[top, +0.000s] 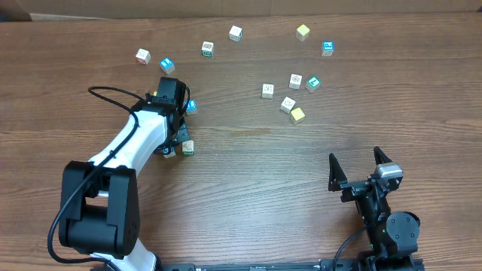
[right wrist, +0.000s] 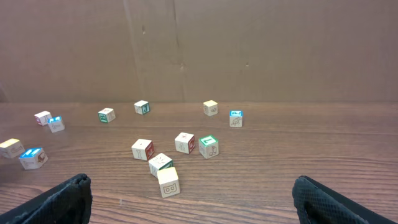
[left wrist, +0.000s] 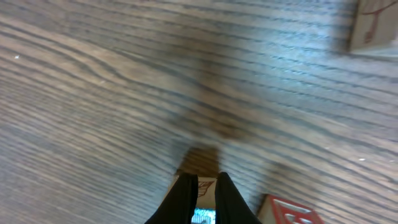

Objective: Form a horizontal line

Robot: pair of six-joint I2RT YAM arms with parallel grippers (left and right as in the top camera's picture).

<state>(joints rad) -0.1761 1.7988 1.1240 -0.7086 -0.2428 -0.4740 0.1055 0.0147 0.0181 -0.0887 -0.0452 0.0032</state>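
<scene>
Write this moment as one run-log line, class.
left jaws: shut, holding nothing | right jaws: open, holding nothing | other cubes: scattered on table | status: nothing lined up yet

open: bare table between arms | obstacles: scattered cubes beyond

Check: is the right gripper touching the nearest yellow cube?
Apart. The overhead view shows bare table between the open right gripper and the yellow cube.

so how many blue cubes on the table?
3 clear: one upper left, one beside the left arm, one upper right. A blue patch between the left fingers may be a fourth.
</scene>
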